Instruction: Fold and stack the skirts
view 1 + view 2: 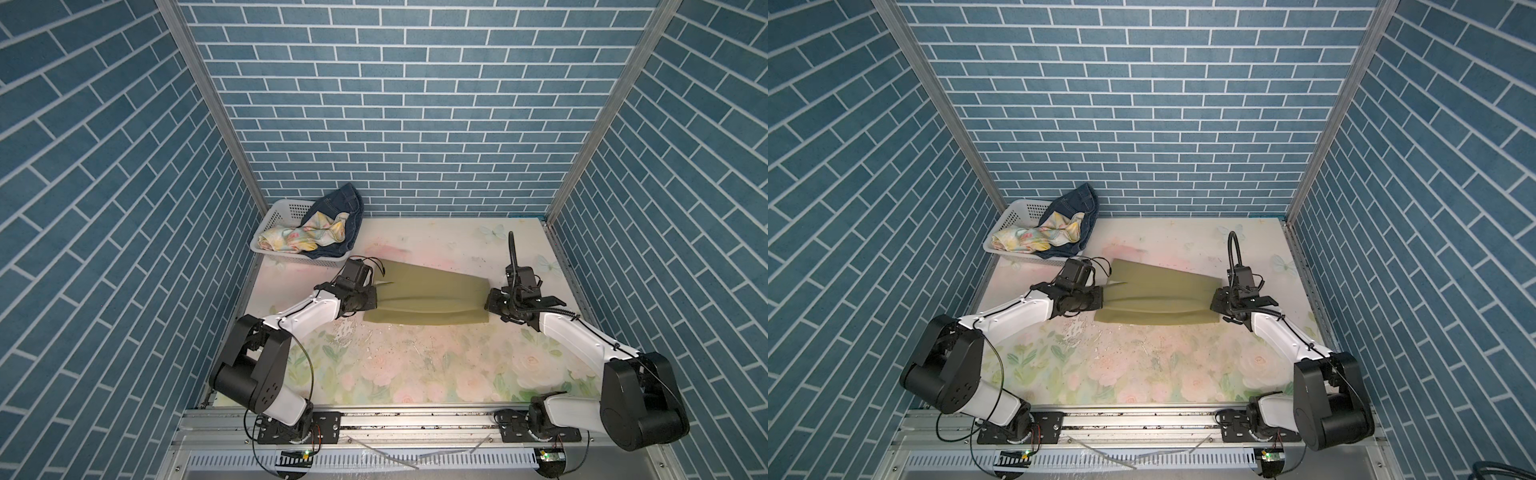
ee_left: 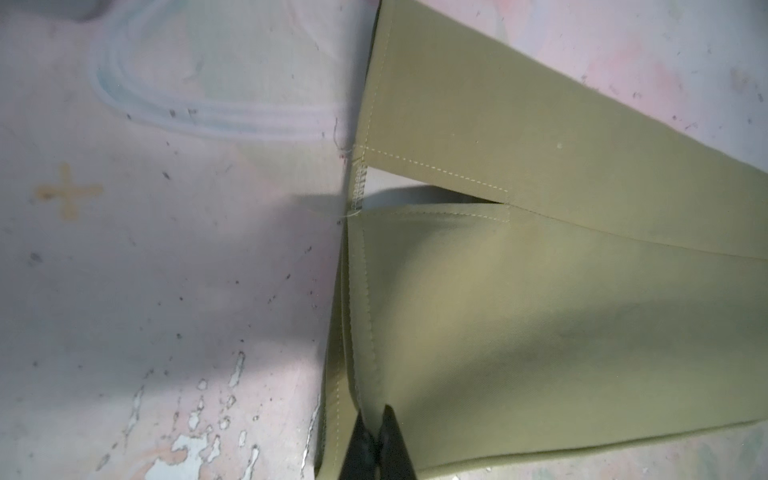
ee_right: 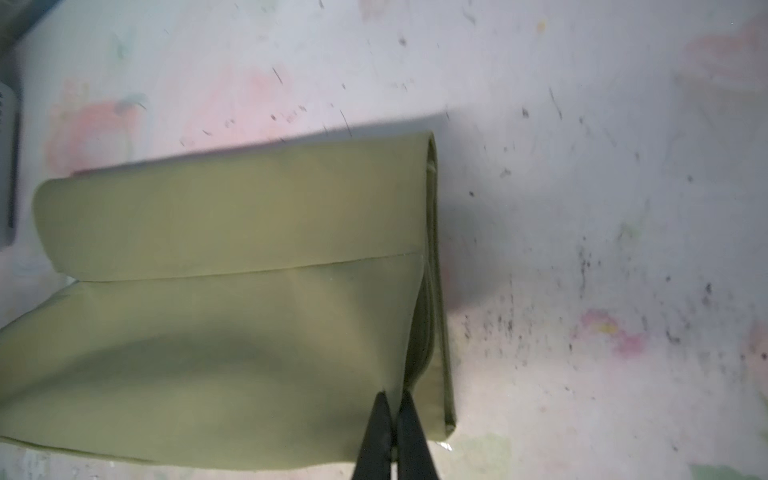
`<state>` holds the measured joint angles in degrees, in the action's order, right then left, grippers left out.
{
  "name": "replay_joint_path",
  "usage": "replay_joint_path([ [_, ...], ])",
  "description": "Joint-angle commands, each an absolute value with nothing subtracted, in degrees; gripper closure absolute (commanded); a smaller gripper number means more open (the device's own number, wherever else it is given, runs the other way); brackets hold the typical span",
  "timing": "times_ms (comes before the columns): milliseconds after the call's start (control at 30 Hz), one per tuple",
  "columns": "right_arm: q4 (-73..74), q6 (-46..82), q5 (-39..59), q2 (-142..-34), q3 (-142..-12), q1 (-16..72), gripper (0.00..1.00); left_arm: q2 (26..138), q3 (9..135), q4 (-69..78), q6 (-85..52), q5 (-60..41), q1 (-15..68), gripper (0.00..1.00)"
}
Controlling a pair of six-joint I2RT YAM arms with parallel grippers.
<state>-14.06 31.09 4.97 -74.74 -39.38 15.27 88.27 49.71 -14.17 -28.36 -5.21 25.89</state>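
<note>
Left fingers [image 2: 358, 455] and right fingers [image 3: 374, 440] both clamped on olive skirt [image 1: 432, 297] mid-counter [image 1: 415, 374], at its 9 and 3 o'clock ends, probably keeping it taut for a clean fold; floral skirt [image 1: 291, 239] and denim skirt [image 1: 337, 203] sit in basket [image 1: 277, 210] at 10 o'clock.

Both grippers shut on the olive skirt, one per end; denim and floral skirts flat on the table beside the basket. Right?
One error: the denim skirt and floral skirt sit bunched in the white basket, not on the table; both top views show it. The rest holds: left gripper and right gripper each shut on an end of the olive skirt.
</note>
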Motion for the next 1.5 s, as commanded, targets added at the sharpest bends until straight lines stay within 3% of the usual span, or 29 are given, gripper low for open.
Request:
replay_joint_path([
  [0,-12.16,31.09,4.68,-75.89,-36.43,15.06,1.00,90.43,48.03,-11.10,-30.06,-4.51,27.27,1.00],
  [367,-12.00,30.89,6.75,-78.45,-35.76,15.12,0.99,93.79,45.34,-9.31,-31.09,-2.79,27.77,1.00],
  [400,-12.61,30.78,6.77,-78.11,-35.99,15.07,0.93,93.62,45.58,-9.80,-30.95,-2.34,27.81,0.96],
  [533,-15.15,31.50,7.99,-74.98,-37.00,14.61,0.72,92.18,46.91,-11.36,-30.51,-1.60,27.79,0.65],
  [600,-15.04,33.61,9.88,-71.98,-37.13,13.69,0.58,91.27,48.07,-12.24,-29.90,-1.41,27.77,0.54],
  [700,-15.09,34.69,11.81,-71.10,-38.61,11.75,0.44,90.39,50.14,-13.73,-28.77,-0.87,27.78,0.44],
  [800,-12.89,35.99,15.97,-73.11,-39.23,9.57,0.38,91.23,52.81,-15.56,-27.20,-0.05,27.78,0.36],
  [967,-8.37,37.82,18.37,-77.43,-38.34,8.02,0.37,94.11,56.60,-17.14,-25.07,0.87,27.78,0.27],
  [1200,-2.50,39.37,20.26,-83.98,-37.80,7.04,0.38,100.88,62.92,-19.40,-22.44,2.65,27.25,0.25],
  [1467,1.30,39.64,21.13,-89.41,-36.94,7.02,0.48,105.36,65.86,-19.54,-20.91,3.00,25.40,0.25],
])
